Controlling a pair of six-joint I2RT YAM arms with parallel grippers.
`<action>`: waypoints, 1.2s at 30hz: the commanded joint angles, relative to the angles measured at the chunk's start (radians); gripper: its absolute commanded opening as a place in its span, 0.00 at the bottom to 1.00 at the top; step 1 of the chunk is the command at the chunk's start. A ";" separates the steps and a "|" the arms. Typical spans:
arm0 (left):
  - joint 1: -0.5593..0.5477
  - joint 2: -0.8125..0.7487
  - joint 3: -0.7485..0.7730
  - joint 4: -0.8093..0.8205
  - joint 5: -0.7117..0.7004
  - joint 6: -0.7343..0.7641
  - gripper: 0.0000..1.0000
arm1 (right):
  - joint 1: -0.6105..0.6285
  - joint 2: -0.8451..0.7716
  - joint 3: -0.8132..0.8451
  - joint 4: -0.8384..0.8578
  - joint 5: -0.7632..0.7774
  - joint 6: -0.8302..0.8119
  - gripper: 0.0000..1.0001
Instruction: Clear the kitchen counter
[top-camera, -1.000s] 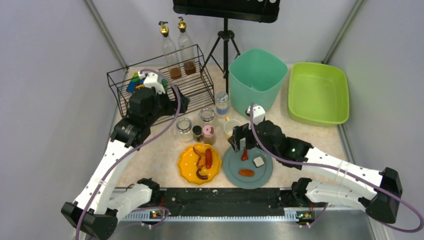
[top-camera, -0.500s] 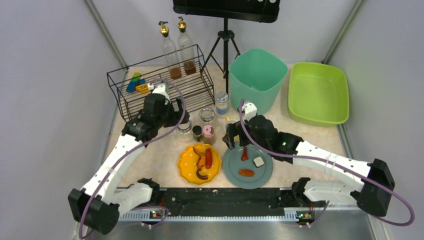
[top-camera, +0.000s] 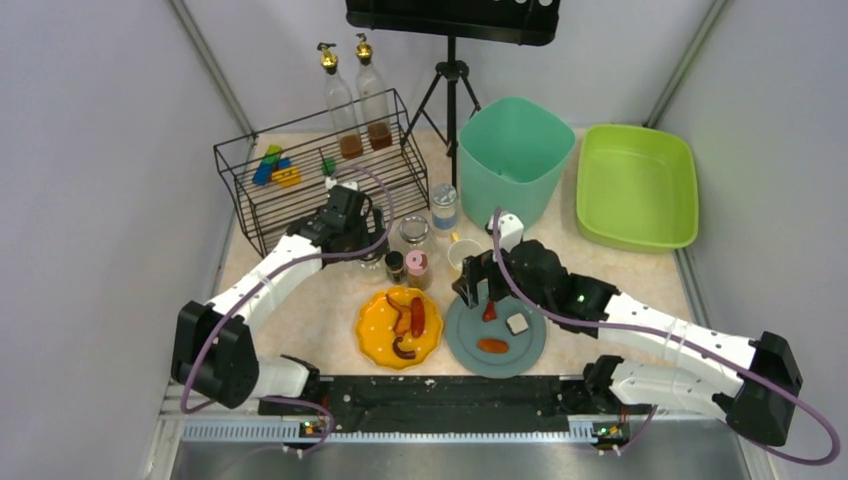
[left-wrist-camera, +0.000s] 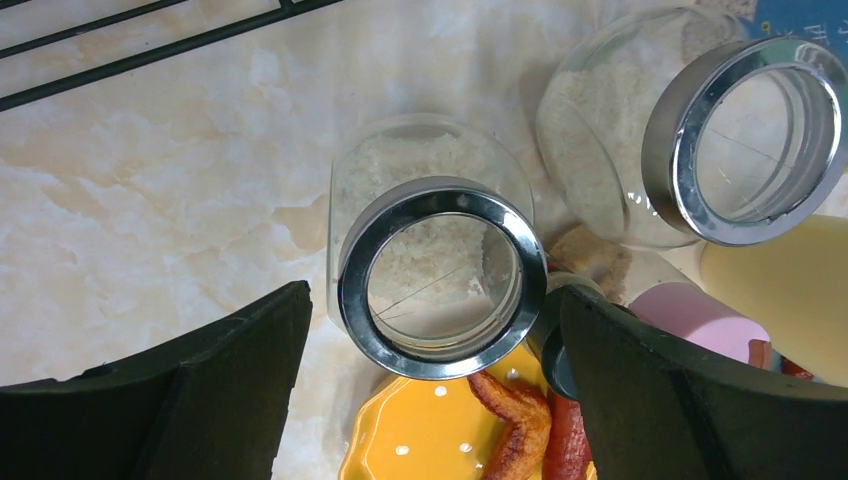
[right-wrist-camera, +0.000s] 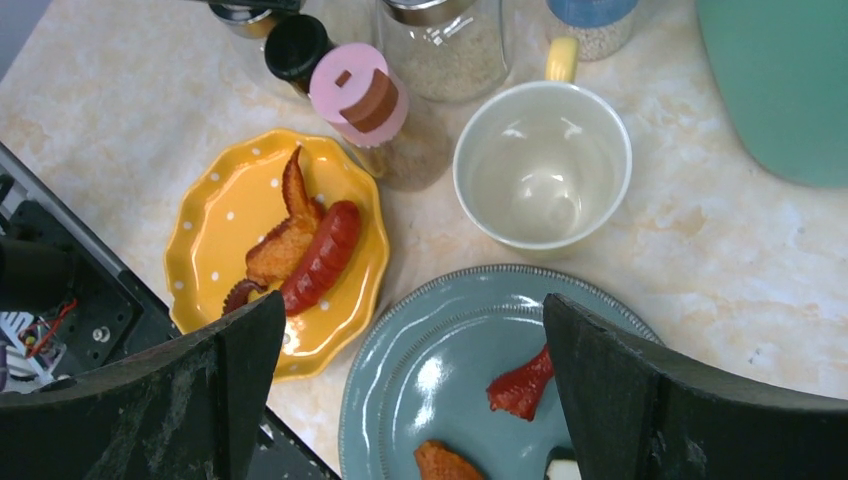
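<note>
Item: kitchen counter (top-camera: 320, 310), between the grey walls. I judge clearing barely begun. On it: yellow plate (right-wrist-camera: 215, 230), blue-grey plate (right-wrist-camera: 440, 340), mug (right-wrist-camera: 540, 165), glass jar (left-wrist-camera: 440, 275). My left gripper (left-wrist-camera: 425, 340): released, empty, above the glass jar. My right gripper (right-wrist-camera: 410, 370): released, empty, over the blue-grey plate.

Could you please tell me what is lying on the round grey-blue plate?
On the round grey-blue plate: a red food piece, an orange piece and a small white cube. The open right gripper hangs over its far-left rim, covering that part.

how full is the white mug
Empty: the right wrist view looks down into the mug and shows only its bare white bottom.
</note>
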 joint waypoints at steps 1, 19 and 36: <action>-0.011 0.014 0.051 0.006 -0.029 -0.002 0.99 | -0.002 -0.043 -0.037 0.050 0.002 0.012 0.99; -0.034 0.102 0.113 -0.044 -0.045 0.035 0.84 | -0.002 -0.078 -0.108 0.091 -0.019 0.045 0.99; -0.052 0.094 0.116 -0.100 -0.106 0.061 0.48 | -0.002 -0.063 -0.129 0.124 -0.043 0.059 0.99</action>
